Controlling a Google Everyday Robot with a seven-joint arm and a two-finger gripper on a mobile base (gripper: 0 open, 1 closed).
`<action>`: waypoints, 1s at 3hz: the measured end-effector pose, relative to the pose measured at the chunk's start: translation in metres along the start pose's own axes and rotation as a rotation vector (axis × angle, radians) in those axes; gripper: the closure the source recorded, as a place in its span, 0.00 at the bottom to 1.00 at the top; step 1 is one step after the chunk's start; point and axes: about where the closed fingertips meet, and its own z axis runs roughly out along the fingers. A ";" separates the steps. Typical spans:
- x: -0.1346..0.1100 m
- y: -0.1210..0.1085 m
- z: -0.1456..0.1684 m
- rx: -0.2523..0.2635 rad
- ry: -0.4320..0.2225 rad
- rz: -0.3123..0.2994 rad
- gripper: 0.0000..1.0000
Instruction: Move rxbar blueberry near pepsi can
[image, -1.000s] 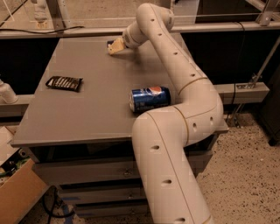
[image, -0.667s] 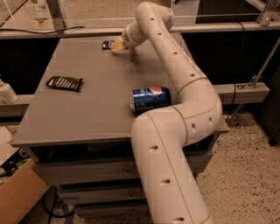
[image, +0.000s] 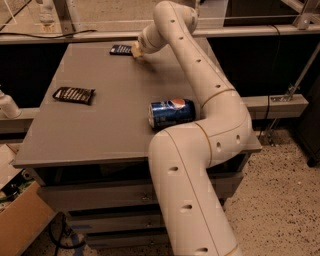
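The rxbar blueberry (image: 120, 49) is a small dark navy wrapper lying flat near the table's far edge. My gripper (image: 136, 50) sits right at the bar's right end, low over the table, at the tip of the long white arm. The pepsi can (image: 172, 113) lies on its side in the middle right of the table, its logo facing up, well in front of the bar and beside the arm.
A black-brown wrapper with pale stripes (image: 74, 94) lies at the table's left side. The grey table (image: 90, 135) has drawers below. A cardboard box (image: 20, 220) stands on the floor at lower left. A rail runs behind the table.
The gripper has hardly moved, and the navy bar now shows to its left where the gripper covered it before. The can and striped wrapper have not moved.
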 end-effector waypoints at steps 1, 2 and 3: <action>0.000 0.000 0.000 0.000 0.000 0.000 1.00; -0.034 -0.002 -0.038 0.023 -0.068 -0.056 1.00; -0.073 -0.010 -0.087 0.084 -0.147 -0.125 1.00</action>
